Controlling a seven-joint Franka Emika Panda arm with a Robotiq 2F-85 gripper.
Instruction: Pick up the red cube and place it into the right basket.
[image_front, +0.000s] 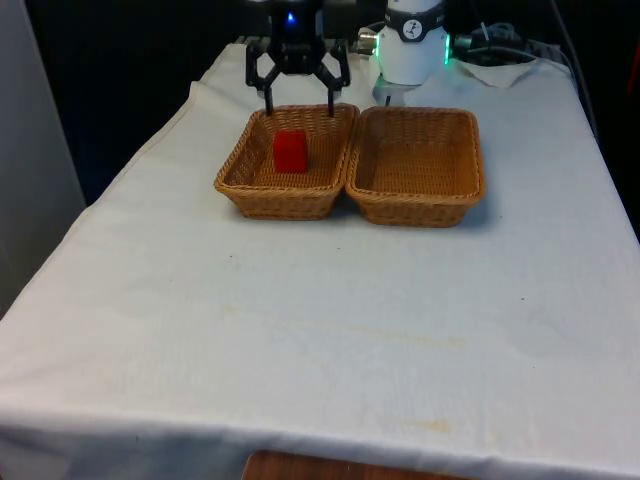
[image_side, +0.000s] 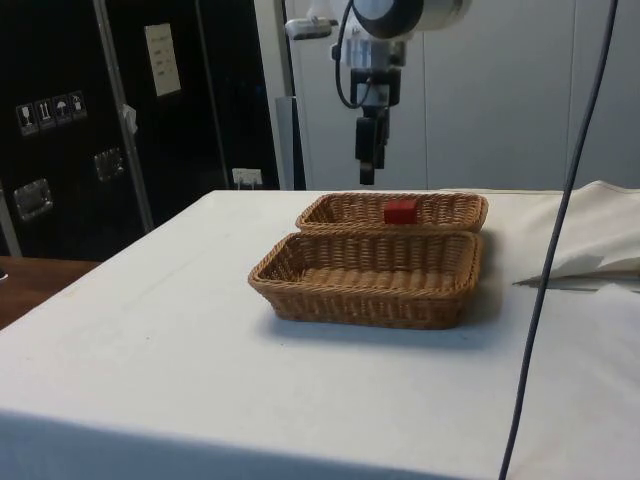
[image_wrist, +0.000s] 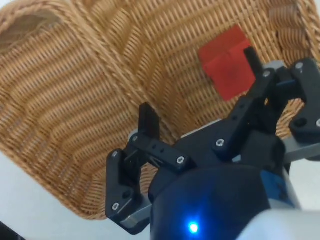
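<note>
fingers spread wide, my black two-finger gripper (image_front: 300, 105) hangs above the middle of the woven wicker basket on the front view's left (image_front: 240, 180), where the small red cube (image_front: 290, 151) sits; the side view shows clear air beneath me.

- Two wicker baskets sit side by side on the white tablecloth (image_front: 300, 330), long rims touching.
- The basket on the front view's left (image_front: 262, 190) has the red cube (image_front: 290, 151) sitting in it, roughly in the middle of the floor.
- The basket on the front view's right (image_front: 415, 205) has nothing in it.
- The black gripper (image_front: 299, 100) hangs over the middle of the left basket, fingers spread wide, not touching the cube. Cube's a bit farther from the front camera than the fingertips.
- White arm base (image_front: 412, 45) is just behind the right basket.
</note>
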